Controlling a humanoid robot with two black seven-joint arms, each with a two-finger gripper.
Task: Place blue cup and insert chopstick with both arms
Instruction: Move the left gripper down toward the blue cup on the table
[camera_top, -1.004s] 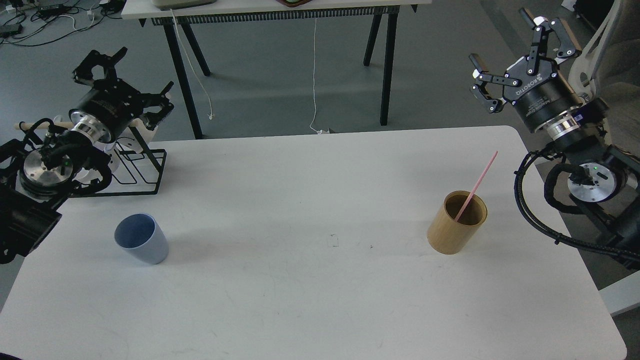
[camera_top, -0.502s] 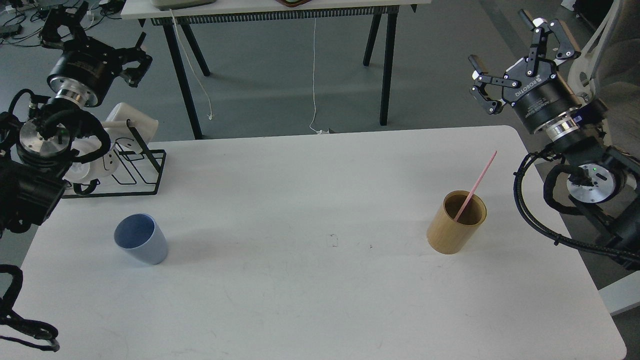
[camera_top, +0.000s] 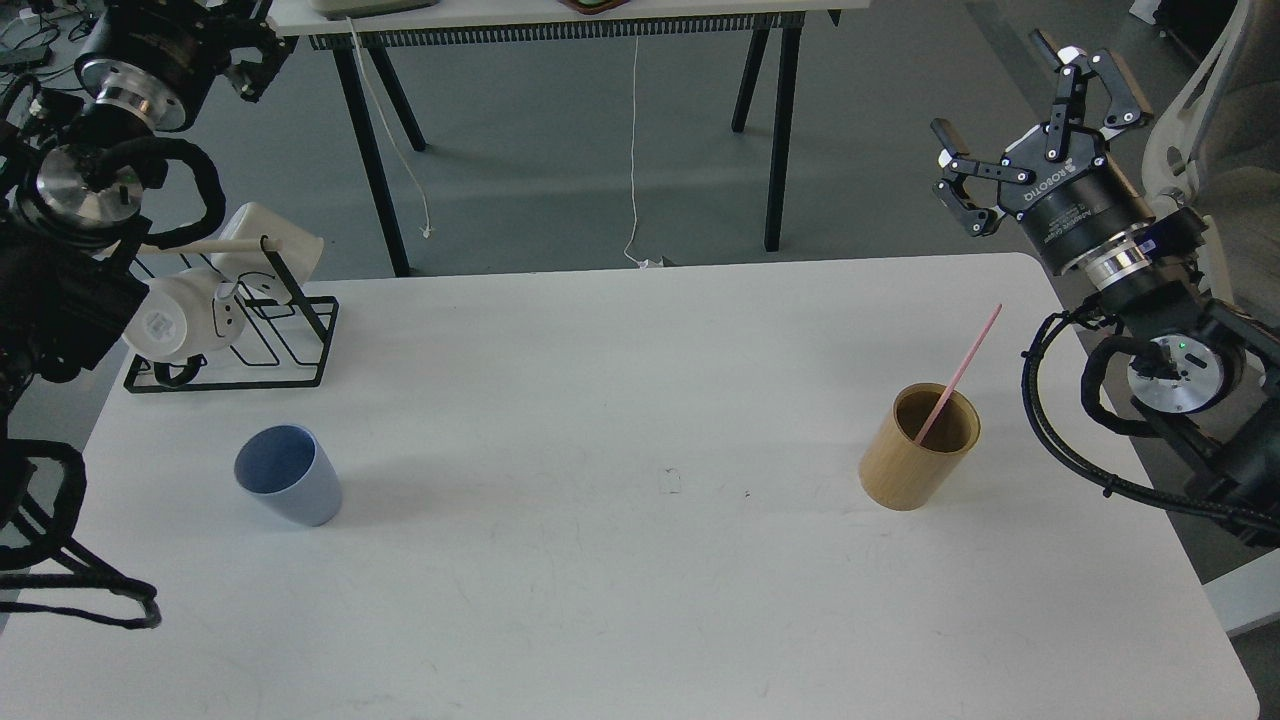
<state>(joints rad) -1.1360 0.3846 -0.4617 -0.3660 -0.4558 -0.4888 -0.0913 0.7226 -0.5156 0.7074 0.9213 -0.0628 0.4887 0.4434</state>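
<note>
Looks like the task's at or near its end: small pale blue tapered cup (camera_top: 287, 487) stands upright on white table (camera_top: 620, 600), front-left, clear of both grippers. Thin pink chopstick (camera_top: 958, 373) leans in tan wooden cylinder holder (camera_top: 918, 458), right side. Right gripper (camera_top: 1030, 130) spread wide, empty, high up. Left gripper (camera_top: 245, 45) mostly out of frame; can't tell its state. Next: left arm up and away from the cup w/ fingers open.

I'm looking at a lab or test room: a bare white tabletop (camera_top: 620, 580) on grey floor, a second worktable (camera_top: 560, 15) on black legs behind it, a white cable (camera_top: 632, 150) hanging from it to the floor, and loose wiring (camera_top: 30, 30) heaped in the far left corner.
</note>
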